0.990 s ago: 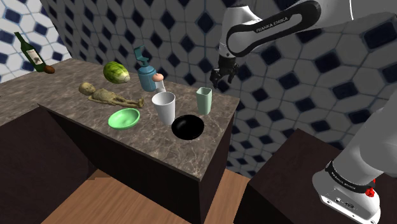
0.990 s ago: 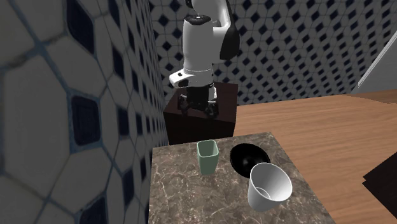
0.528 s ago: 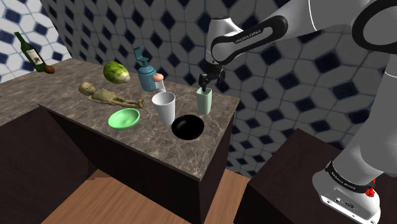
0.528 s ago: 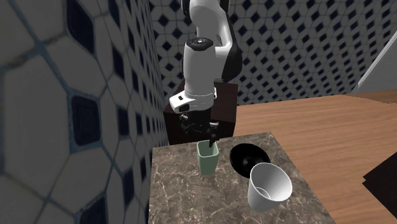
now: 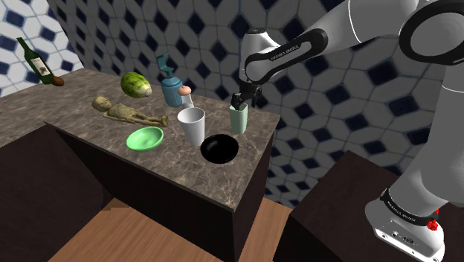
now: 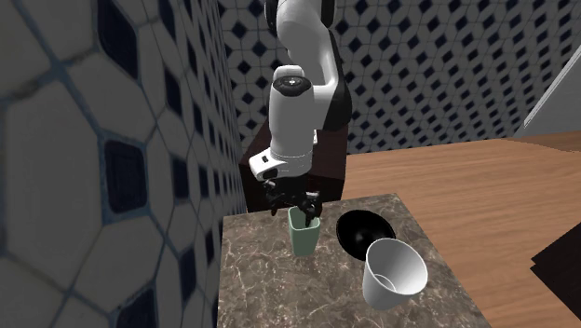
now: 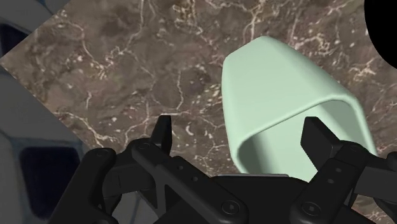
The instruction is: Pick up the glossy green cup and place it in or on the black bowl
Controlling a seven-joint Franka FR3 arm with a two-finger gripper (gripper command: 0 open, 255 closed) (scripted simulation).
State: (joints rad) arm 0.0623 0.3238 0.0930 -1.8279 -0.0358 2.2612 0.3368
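Observation:
A pale green cup (image 5: 238, 120) stands upright near the marble counter's far edge, close to the tiled wall. Beside it, toward the counter's front, sits the black bowl (image 5: 219, 148). My gripper (image 5: 240, 100) is down at the cup's rim and open. In the wrist view the gripper (image 7: 240, 137) straddles one wall of the cup (image 7: 286, 102): one fingertip (image 7: 163, 130) is over bare counter, the other over the cup's mouth. Nothing is clasped. The bowl (image 7: 386, 25) shows just past the cup. The second exterior view has the gripper (image 6: 294, 207) at the top of the cup (image 6: 303, 233), the bowl (image 6: 363, 233) alongside.
A white cup (image 5: 192, 125) stands close to the bowl and green cup. Further along the counter (image 5: 89, 123) are a green bowl (image 5: 145, 138), a teal bottle (image 5: 169, 85), a round green vegetable (image 5: 137, 84), a lying figurine (image 5: 126, 112) and a wine bottle (image 5: 36, 61).
The gripper has come down and across from above the counter's end to the green cup's rim, staying open. The cup and bowl have not moved.

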